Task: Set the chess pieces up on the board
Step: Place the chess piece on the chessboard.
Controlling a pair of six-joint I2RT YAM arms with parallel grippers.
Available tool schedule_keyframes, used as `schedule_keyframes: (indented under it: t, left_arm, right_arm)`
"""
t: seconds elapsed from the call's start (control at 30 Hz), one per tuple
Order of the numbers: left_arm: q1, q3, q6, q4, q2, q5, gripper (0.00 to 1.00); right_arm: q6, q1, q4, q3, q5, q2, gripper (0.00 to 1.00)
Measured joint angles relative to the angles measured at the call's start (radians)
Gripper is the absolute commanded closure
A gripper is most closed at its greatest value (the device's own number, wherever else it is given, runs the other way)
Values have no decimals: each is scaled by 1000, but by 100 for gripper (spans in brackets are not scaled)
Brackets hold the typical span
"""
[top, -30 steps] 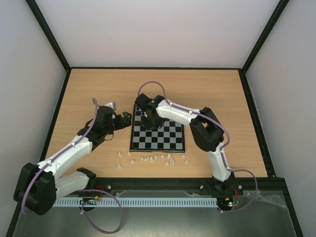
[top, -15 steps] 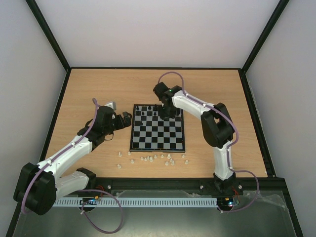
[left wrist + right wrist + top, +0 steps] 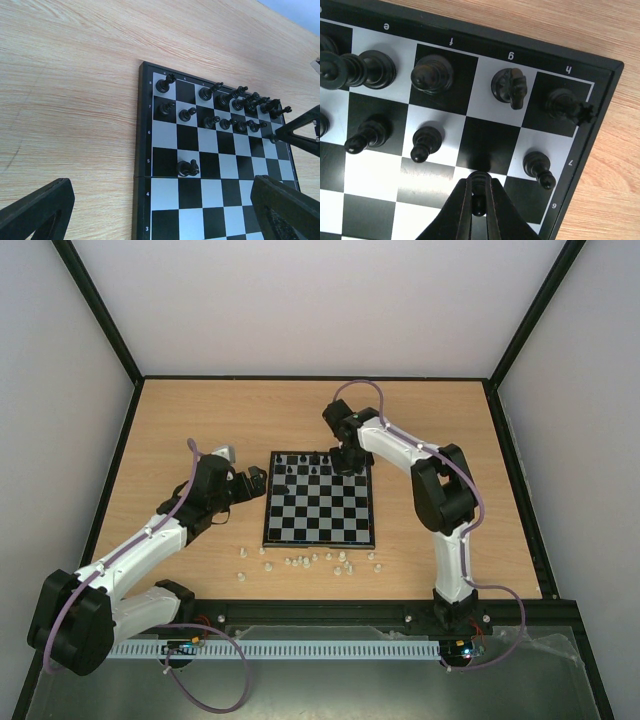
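The board [image 3: 320, 522] lies on the wooden surface [image 3: 200, 420], and everything else is placed from it.

The right arm [image 3: 400, 450] reaches over the board's far right corner. Its wrist view shows the right jaws clenched on a black pawn [image 3: 479, 194], held above the second row from the far edge, one file in from the board's right border. Just beyond it, the square in the g file stands bare, with pawns on the squares to either side.

The black pieces [image 3: 235, 105] stand along the two rows at the board's far edge. A lone black piece [image 3: 187, 168] sits apart from them on a pale square of row 5, near the board's left border; whether it is upright or tipped, I cannot tell.

The white pieces [image 3: 310, 560] are scattered on the surface just off the board's near edge.

The left arm [image 3: 150, 540] ends just beside the board's left border. The left jaws are released and spread wide, holding nothing, and their dark fingers [image 3: 35, 210] frame the board's left half in the wrist view.
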Motion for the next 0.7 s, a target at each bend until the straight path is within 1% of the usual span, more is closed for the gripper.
schedule_keyframes:
  t: [0.7]
  left_arm:
    - [0, 0, 0, 0, 2, 0, 0]
  right_arm:
    - [-14, -26, 14, 28, 1, 43, 92]
